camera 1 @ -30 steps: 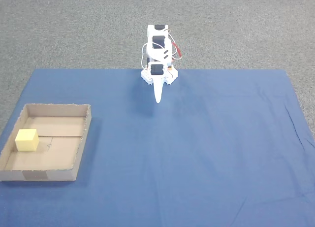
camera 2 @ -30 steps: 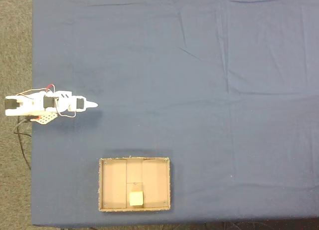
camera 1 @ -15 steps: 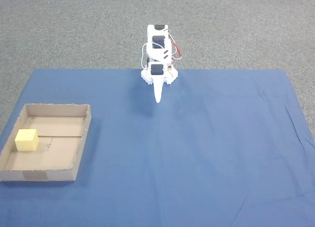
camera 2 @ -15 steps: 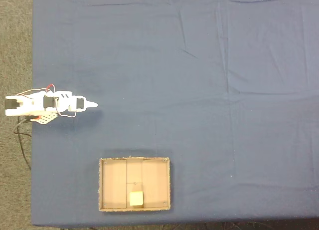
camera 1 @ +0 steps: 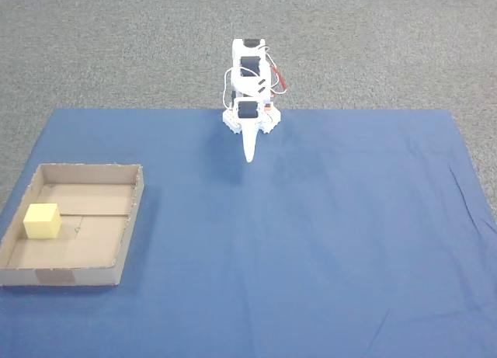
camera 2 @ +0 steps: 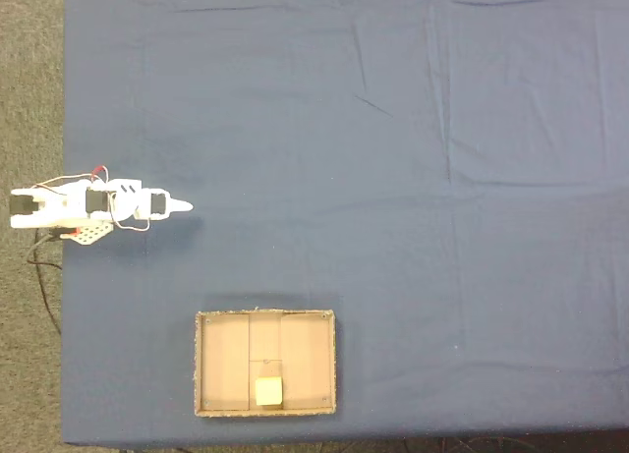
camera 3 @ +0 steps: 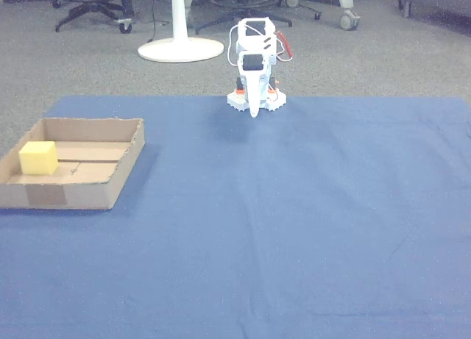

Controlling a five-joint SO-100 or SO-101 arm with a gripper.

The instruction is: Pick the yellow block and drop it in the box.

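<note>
Yellow block (camera 1: pixel 42 221) inside box (camera 1: pixel 128 226), near its left wall

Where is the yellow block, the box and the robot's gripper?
yellow block (camera 1: pixel 42 220), a fixed view, its front face.
box (camera 1: pixel 60 276), a fixed view, its near wall.
gripper (camera 1: pixel 249 159), a fixed view, at the fingertips.

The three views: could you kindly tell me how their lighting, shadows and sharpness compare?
Both fixed views: even, soft light, slightly blurry, with a faint shadow beside the box. Other view: similar softness, the yellow block clear, the end effector too small for detail.
</note>
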